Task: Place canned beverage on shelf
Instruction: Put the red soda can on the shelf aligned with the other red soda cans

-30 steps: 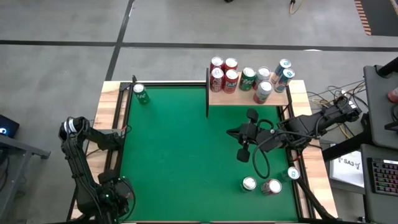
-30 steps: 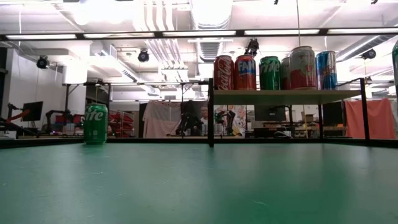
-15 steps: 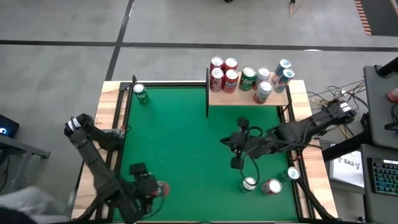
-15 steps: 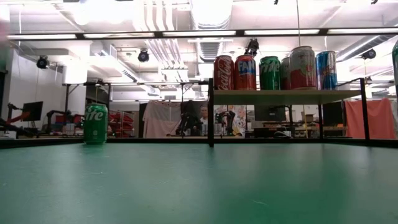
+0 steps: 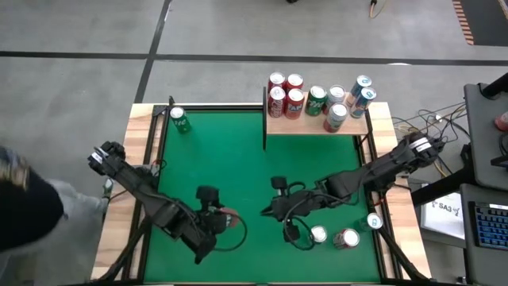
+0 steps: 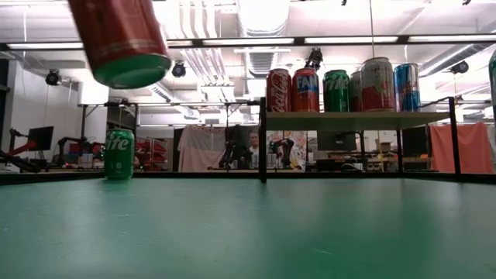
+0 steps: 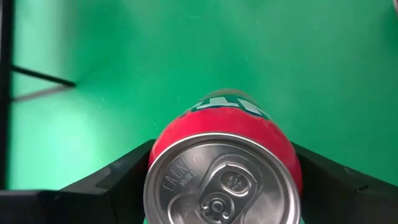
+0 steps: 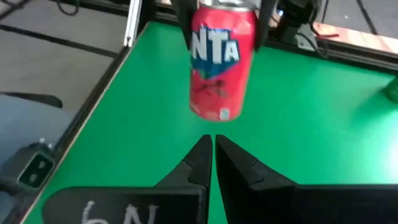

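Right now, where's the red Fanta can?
The red Fanta can is held off the green felt tabletop in the left gripper, front-left of centre in the high view, facing the shut right gripper.

The left gripper, clamped on a red can, now hangs over the near-left felt, and the right gripper sits left of its earlier spot.
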Motion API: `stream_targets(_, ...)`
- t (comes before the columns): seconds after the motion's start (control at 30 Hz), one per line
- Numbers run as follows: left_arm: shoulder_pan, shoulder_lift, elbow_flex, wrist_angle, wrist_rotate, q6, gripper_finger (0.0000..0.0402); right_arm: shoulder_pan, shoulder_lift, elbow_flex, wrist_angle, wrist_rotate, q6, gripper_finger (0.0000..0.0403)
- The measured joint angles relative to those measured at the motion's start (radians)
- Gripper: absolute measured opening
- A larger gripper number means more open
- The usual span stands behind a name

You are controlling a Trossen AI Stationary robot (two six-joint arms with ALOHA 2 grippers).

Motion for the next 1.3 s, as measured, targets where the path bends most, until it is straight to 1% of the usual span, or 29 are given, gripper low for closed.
stream_targets(0.13,0.025,0.0,0.008,0.024,-0.001,0.079,0.0292,-0.01,0.039,0.006,0.051,-0.028,0.0,0.0025)
stream_targets(0.23,0.045,0.0,0.008,0.05,0.001,0.126,0.0292,-0.025,0.07,0.024,0.058,-0.03,0.0,0.0059)
stream_targets(0.33,0.062,0.0,0.008,0.064,0.006,0.168,0.0292,-0.045,0.101,0.05,0.057,-0.027,0.028,0.011)
stream_targets(0.6,0.09,0.0,0.008,0.087,0.008,0.238,0.0292,-0.07,0.156,0.08,0.078,-0.023,0.068,0.0278)
stream_targets(0.67,0.097,0.0,0.008,0.09,0.007,0.252,0.0292,-0.077,0.164,0.08,0.099,-0.023,0.073,0.0312)
stream_targets(0.77,0.106,0.0,0.008,0.108,0.007,0.277,0.0292,-0.093,0.178,0.081,0.13,-0.022,0.073,0.0351)
stream_targets(0.83,0.113,0.0,0.008,0.115,0.007,0.29,0.0292,-0.102,0.188,0.081,0.145,-0.028,0.073,0.0364)
stream_targets(0.9,0.12,0.0,0.008,0.114,0.008,0.302,0.0292,-0.11,0.197,0.081,0.155,-0.032,0.073,0.0369)
stream_targets(1.03,0.136,0.0,0.008,0.122,0.006,0.331,0.0292,-0.124,0.218,0.081,0.174,-0.085,0.072,0.037)
stream_targets(1.2,0.15,0.0,0.008,0.152,0.006,0.371,0.0292,-0.136,0.242,0.081,0.21,-0.093,0.061,0.037)
stream_targets(1.3,0.155,0.0,0.01,0.153,0.006,0.384,0.0292,-0.142,0.244,0.081,0.221,-0.093,0.06,0.0362)
